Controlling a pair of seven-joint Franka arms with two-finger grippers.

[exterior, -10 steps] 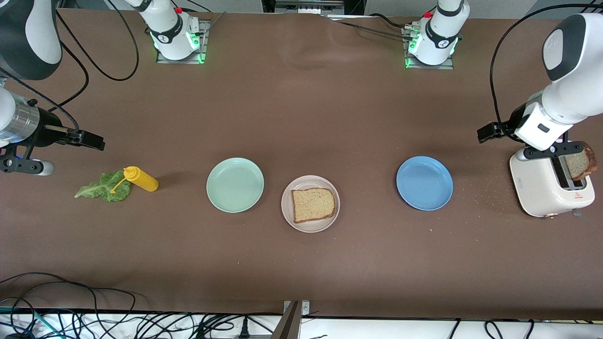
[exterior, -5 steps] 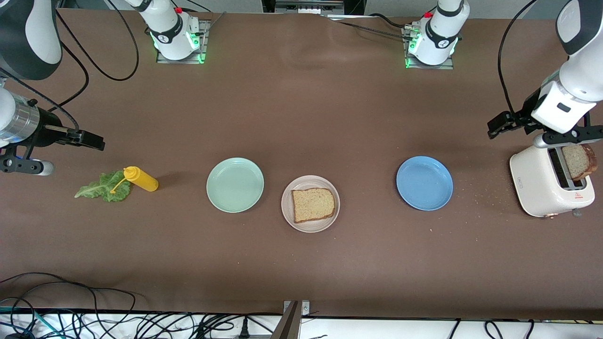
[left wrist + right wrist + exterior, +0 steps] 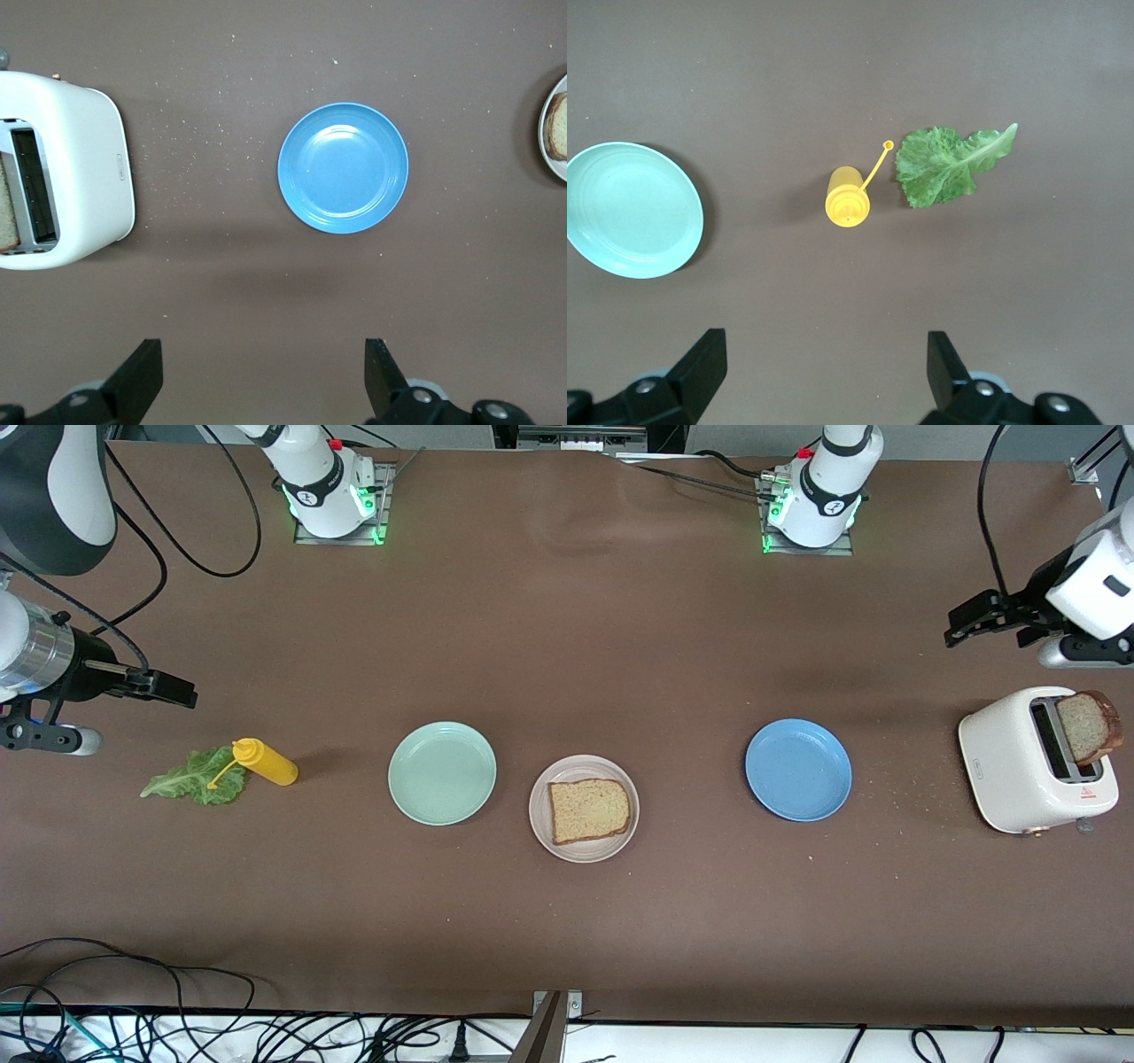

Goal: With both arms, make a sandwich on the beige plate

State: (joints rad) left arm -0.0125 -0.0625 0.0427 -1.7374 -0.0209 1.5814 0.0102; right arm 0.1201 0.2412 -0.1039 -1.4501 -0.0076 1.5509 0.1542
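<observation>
One slice of tan bread [image 3: 589,810] lies flat on the beige plate [image 3: 541,821] at the table's middle. A second slice [image 3: 1090,728] stands in the white toaster [image 3: 1010,766] at the left arm's end. A green lettuce leaf [image 3: 195,777] lies on the table at the right arm's end. My left gripper [image 3: 263,372] hangs open and holds nothing, over bare table beside the toaster. The right gripper [image 3: 824,363] is open too and holds nothing; it waits over bare table beside the lettuce [image 3: 952,164].
A yellow squeeze bottle [image 3: 264,762] lies touching the lettuce. A mint green plate [image 3: 442,772] sits beside the beige plate, toward the right arm's end. A blue plate [image 3: 798,770] sits toward the toaster. Crumbs dot the table between them.
The left arm has pulled up and away from the toaster, toward the robots' bases, leaving the slice in the slot. The right arm has not moved.
</observation>
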